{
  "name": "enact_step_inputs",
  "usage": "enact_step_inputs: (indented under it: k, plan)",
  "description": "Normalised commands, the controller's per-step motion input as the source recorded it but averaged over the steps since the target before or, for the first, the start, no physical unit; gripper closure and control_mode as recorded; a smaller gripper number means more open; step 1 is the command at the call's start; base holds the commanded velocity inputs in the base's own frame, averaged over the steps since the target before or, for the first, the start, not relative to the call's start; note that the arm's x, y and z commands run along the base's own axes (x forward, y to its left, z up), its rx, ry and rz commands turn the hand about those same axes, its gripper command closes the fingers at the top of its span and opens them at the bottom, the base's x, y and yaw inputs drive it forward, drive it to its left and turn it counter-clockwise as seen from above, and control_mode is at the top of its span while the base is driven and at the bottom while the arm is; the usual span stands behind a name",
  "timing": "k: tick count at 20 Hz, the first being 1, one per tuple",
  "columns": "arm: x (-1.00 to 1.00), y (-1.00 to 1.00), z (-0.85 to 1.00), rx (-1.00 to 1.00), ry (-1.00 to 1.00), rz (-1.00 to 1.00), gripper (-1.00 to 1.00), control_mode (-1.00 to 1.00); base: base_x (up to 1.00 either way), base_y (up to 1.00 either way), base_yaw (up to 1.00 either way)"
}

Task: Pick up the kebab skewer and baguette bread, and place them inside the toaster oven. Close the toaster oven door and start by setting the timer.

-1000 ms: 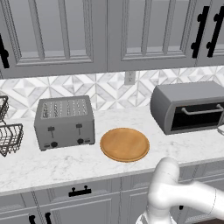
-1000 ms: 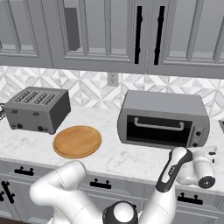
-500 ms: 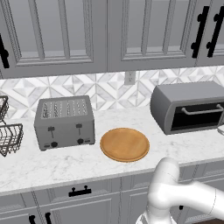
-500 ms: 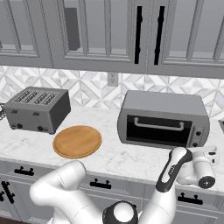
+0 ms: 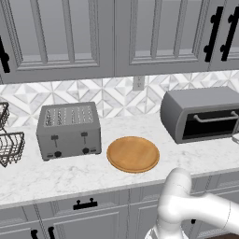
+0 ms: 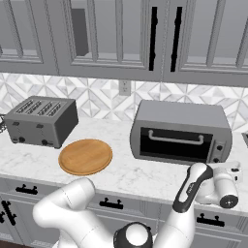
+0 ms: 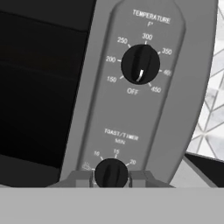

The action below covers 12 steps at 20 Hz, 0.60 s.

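Note:
The toaster oven [image 6: 179, 131] [image 5: 200, 114] stands on the counter with its dark glass door [image 6: 174, 144] closed and the bar handle across the top. In the hand view my gripper [image 7: 111, 176] is shut on the small black timer knob [image 7: 111, 171], one fingertip [image 7: 81, 178] on each side of it. Above it the temperature knob [image 7: 140, 64] points down, near OFF. From the right base view my hand [image 6: 227, 181] is low at the oven's right-hand control panel [image 6: 220, 151]. The kebab skewer and baguette bread are out of view.
A grey slot toaster [image 5: 69, 130] [image 6: 41, 121] stands at the left of the counter. A round wooden board [image 5: 133, 154] [image 6: 85, 156] lies between it and the oven. A wire basket [image 5: 9, 144] sits at the far left edge. Wall cabinets hang above.

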Motion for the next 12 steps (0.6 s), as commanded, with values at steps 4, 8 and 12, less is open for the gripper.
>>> enact_step_inputs:
  k: [4, 8, 12]
  plan:
    - [-0.01, 0.0, 0.19, 0.13, 0.0, -0.01, 1.0, -1.0, 0.0, 0.0, 0.0]
    - [-0.01, 0.0, 0.21, 0.17, 0.0, 0.0, 1.0, -1.0, 0.0, 0.0, 0.0]
    - [-0.04, 0.0, 0.17, 0.2, 0.0, 0.0, 1.0, -1.0, 0.0, 0.0, 0.0]
